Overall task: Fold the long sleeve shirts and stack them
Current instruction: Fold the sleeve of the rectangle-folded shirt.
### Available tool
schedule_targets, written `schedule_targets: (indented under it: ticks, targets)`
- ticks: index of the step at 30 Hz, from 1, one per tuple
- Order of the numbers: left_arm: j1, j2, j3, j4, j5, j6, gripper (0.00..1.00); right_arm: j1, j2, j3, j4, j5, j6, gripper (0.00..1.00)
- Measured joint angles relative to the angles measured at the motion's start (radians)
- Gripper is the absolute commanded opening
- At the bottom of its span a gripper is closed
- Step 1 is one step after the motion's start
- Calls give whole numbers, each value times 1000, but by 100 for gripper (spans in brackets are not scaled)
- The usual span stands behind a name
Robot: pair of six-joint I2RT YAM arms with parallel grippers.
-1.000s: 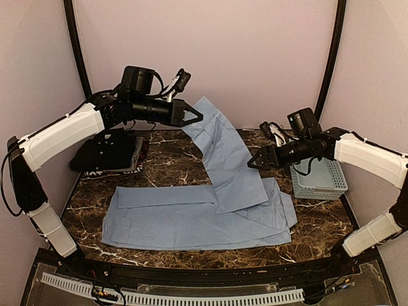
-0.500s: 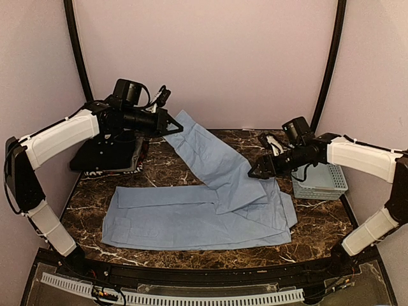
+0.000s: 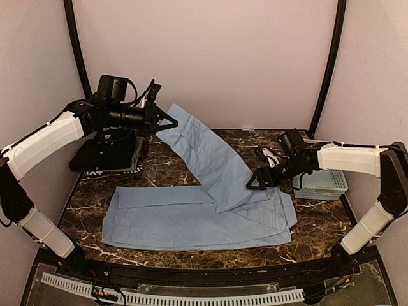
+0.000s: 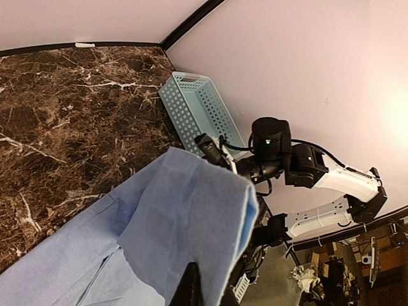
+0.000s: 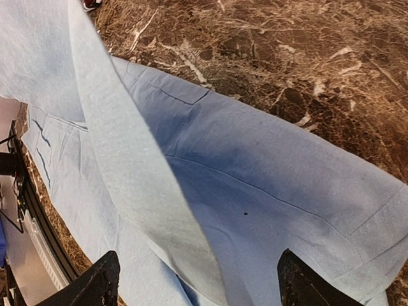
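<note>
Left gripper (image 3: 171, 119) pinched shut on a sleeve of the light blue shirt (image 3: 191, 220); right gripper (image 3: 253, 183) spread wide, holding nothing.
Sleeve lifted toward rear left; shirt body flat on marble table (image 3: 159, 175), centre front, right gripper just above its right side. Black shirt (image 3: 105, 150): rear left.

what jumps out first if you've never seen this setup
A light blue shirt lies spread across the middle of the dark marble table, one sleeve held up toward the back left by the left gripper. The right gripper hangs open over the shirt's right side; a black shirt lies at far left.
</note>
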Motion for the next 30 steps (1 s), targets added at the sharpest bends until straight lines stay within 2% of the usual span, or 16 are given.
schedule_targets:
  ticks: [5, 13, 17, 20, 24, 30]
  targets:
    - [0, -2, -1, 27, 50, -50, 4, -5, 46, -28, 65, -83, -11, 77]
    - [0, 1, -1, 35, 59, -66, 3, -17, 84, -102, 191, -257, 6, 49]
    - [0, 12, 5, 24, 34, -58, 2, -22, 77, -164, 203, -294, 30, 39]
    - [0, 16, 7, 3, 5, -45, 1, -34, 65, -182, 194, -302, 42, 39]
    - [2, 16, 18, -27, -42, -24, 0, -59, 48, -178, 177, -302, 46, 45]
    - [3, 11, 23, -62, -87, -13, 0, -84, 64, -133, 151, -300, 26, 47]
